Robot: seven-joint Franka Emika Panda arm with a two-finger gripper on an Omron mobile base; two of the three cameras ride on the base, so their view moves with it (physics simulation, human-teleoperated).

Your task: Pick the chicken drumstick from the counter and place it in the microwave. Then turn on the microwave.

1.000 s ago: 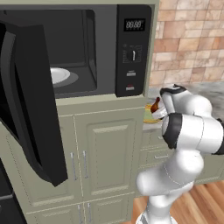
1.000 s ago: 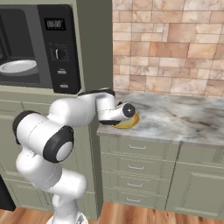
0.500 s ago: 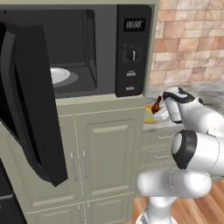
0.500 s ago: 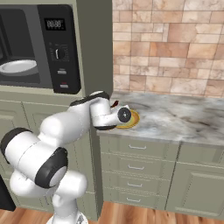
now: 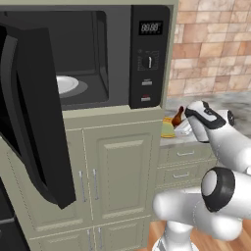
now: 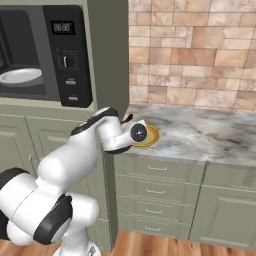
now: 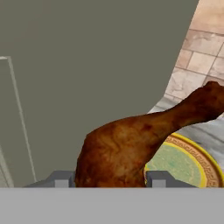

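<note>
Setting: brick-backed kitchen corner; grey marbled worktop [image 6: 200,132] over beige drawers, beside the built-in microwave [image 5: 108,54], whose door [image 5: 34,112] stands swung wide open.
Claw: the claw [image 7: 111,179] stands part open with a finger on either side of the drumstick's bulbous end; the fingers appear closed on it, so it is judged gripped.
Chicken drumstick: the chicken drumstick [image 7: 131,144] sits just above the yellow-green plate [image 7: 183,159] at the worktop's end near the cabinet; whether it touches the plate cannot be told. Bone end points away from the hand.
Handling: judged light, firm, rounded, possibly greasy and apt to slip or swivel.
Hold point: the thick meaty end, as taken, is judged sounder than the thin bone.
Turntable: white plate [image 5: 63,84] inside the cavity, bare.
</note>
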